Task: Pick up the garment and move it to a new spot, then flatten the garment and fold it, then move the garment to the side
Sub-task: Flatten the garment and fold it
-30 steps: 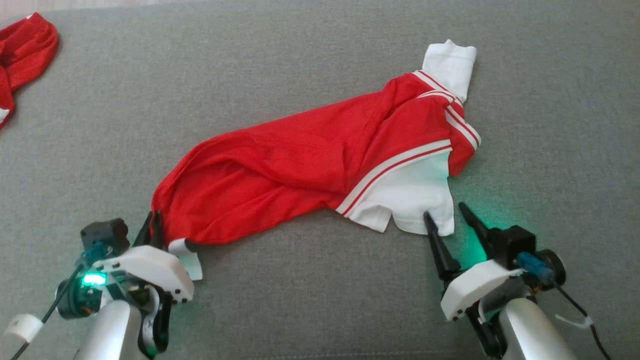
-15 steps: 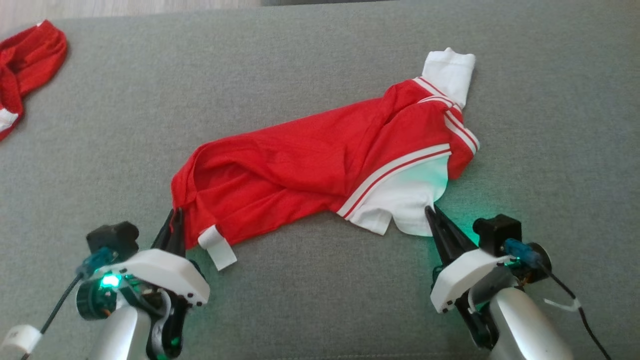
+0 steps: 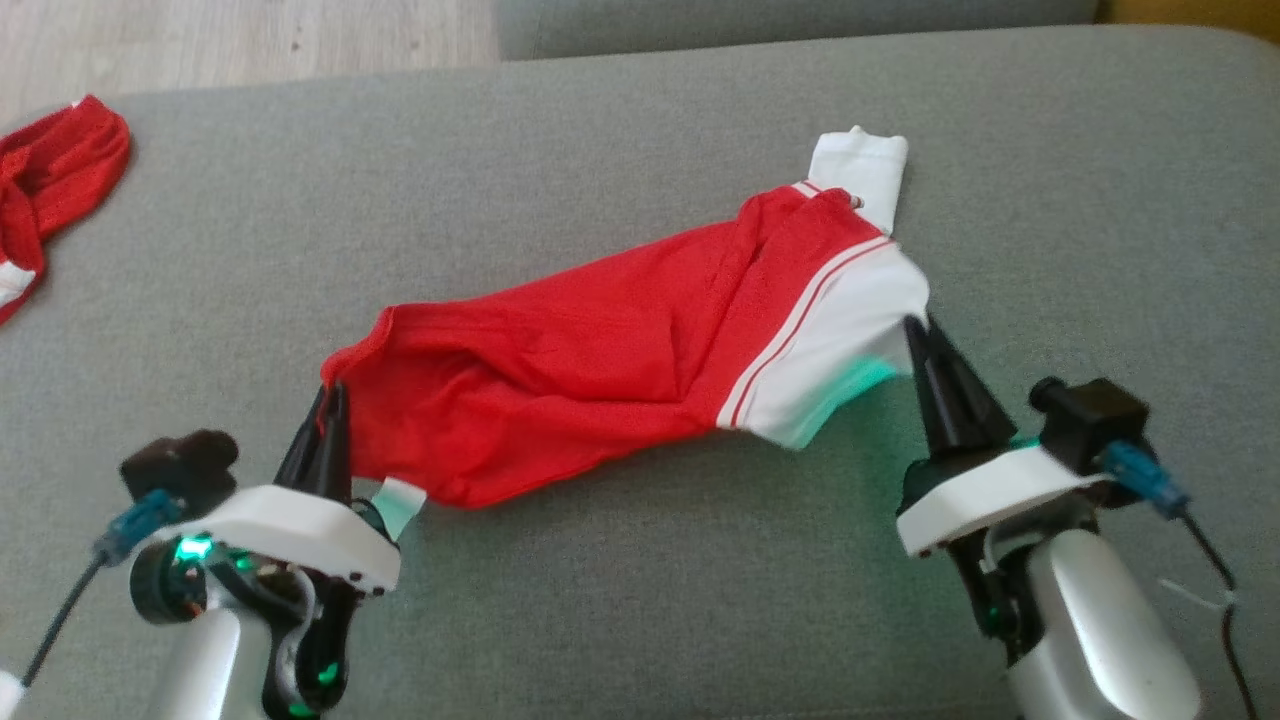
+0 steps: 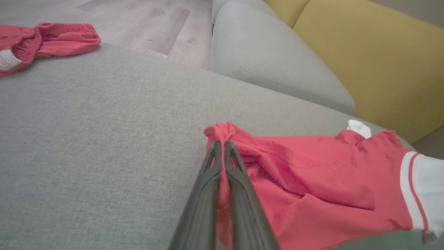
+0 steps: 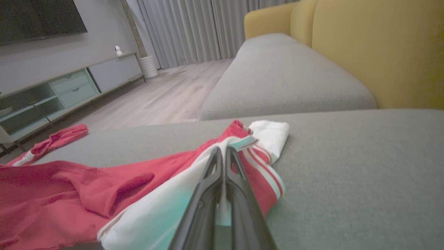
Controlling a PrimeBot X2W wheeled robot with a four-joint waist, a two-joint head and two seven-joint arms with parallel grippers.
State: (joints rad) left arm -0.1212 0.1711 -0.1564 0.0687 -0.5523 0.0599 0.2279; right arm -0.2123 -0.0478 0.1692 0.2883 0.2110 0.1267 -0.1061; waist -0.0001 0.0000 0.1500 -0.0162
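Note:
The garment (image 3: 600, 350) is a red shirt with white striped sleeves, stretched between my two grippers above the grey sofa cushion (image 3: 640, 600). My left gripper (image 3: 333, 392) is shut on its red hem corner at the lower left; the left wrist view has the red cloth (image 4: 312, 187) pinched between the closed fingers (image 4: 208, 180). At the right, my right gripper (image 3: 915, 325) is shut on the white sleeve edge (image 3: 860, 330). The right wrist view shows its fingers (image 5: 208, 187) closed on white cloth (image 5: 156, 211). A second white sleeve (image 3: 858, 165) trails on the cushion behind.
Another red garment (image 3: 45, 190) lies crumpled at the cushion's far left edge. Wooden floor (image 3: 250, 45) runs beyond that edge. A second grey cushion (image 5: 284, 76) and the yellow sofa back (image 5: 374, 45) stand behind.
My right gripper closed on the white sleeve and lifted it. Both grippers rose, stretching the garment off the cushion. The camera view shifted, showing more floor.

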